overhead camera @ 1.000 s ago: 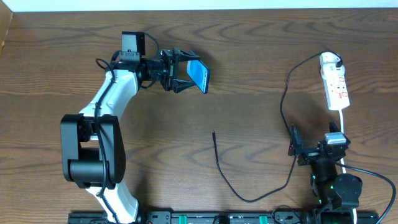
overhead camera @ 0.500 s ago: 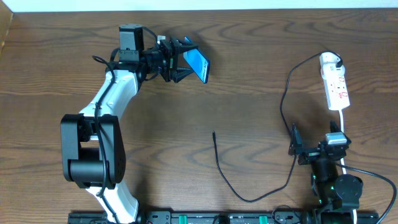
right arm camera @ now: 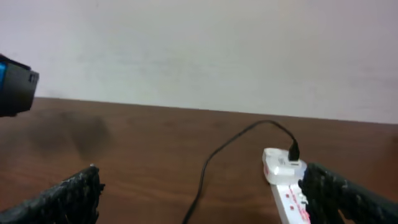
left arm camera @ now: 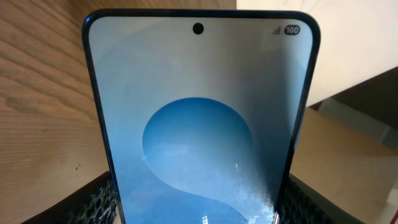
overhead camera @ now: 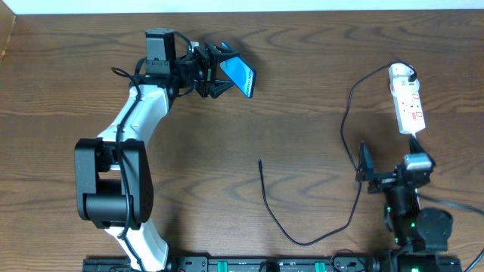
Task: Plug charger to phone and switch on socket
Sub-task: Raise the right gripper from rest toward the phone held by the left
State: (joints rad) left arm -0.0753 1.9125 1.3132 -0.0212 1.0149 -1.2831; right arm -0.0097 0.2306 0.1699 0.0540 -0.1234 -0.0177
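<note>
My left gripper [overhead camera: 224,74] is shut on the phone [overhead camera: 242,75] and holds it tilted above the table at the back. In the left wrist view the blue screen [left arm camera: 199,124] fills the frame between my two fingers [left arm camera: 93,202]. The charger cable [overhead camera: 344,128] runs from the white plug [overhead camera: 401,72] on the socket strip [overhead camera: 410,104], loops down, and ends at its free tip [overhead camera: 260,162] on the table centre. My right gripper [overhead camera: 387,172] is open and empty at the front right, with the strip [right arm camera: 283,183] and cable [right arm camera: 208,165] ahead of it.
The brown wooden table has its white back edge [overhead camera: 302,6] behind the phone. A white cord [overhead camera: 417,143] runs from the strip toward my right arm. A pale wall [right arm camera: 199,50] stands behind the table.
My left gripper has lifted the phone slightly toward the back and tilted it. My right arm has shifted a little to the right and turned.
</note>
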